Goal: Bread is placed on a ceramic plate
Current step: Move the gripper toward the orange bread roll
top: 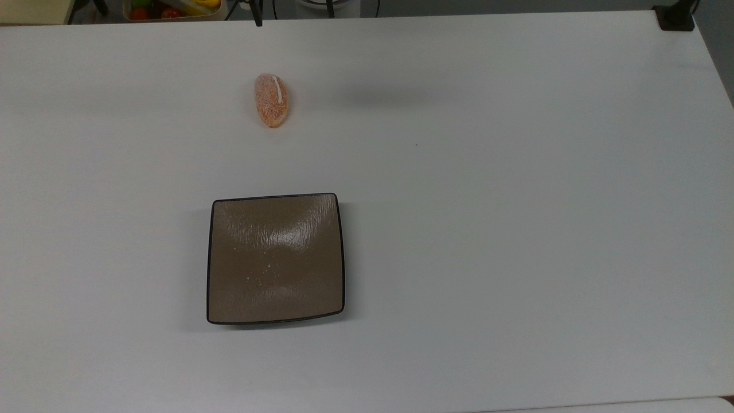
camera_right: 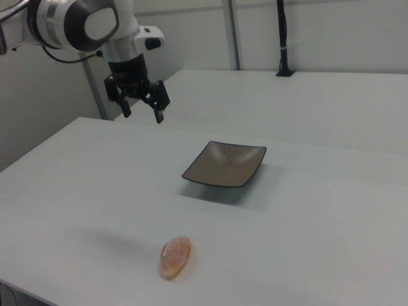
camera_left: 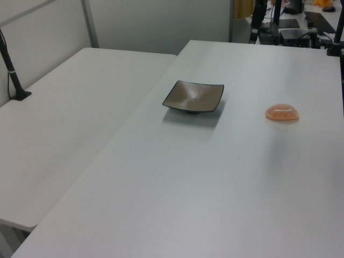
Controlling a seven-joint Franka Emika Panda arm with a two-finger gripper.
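The bread (top: 271,100) is a small oval orange-brown loaf with a white stripe, lying on the white table apart from the plate; it is also in the left view (camera_left: 282,112) and the right view (camera_right: 175,257). The ceramic plate (top: 275,258) is square, glossy brown with a dark rim, and has nothing on it (camera_left: 193,96) (camera_right: 225,164). My gripper (camera_right: 143,112) hangs open high above the table at the right view's upper left, with nothing between its fingers, far from both bread and plate.
A second white table (camera_left: 64,118) adjoins the work table in the left view. Black posts and clamps (top: 675,17) stand at the table edges. A tray of colourful items (top: 172,8) sits beyond the top view's upper edge.
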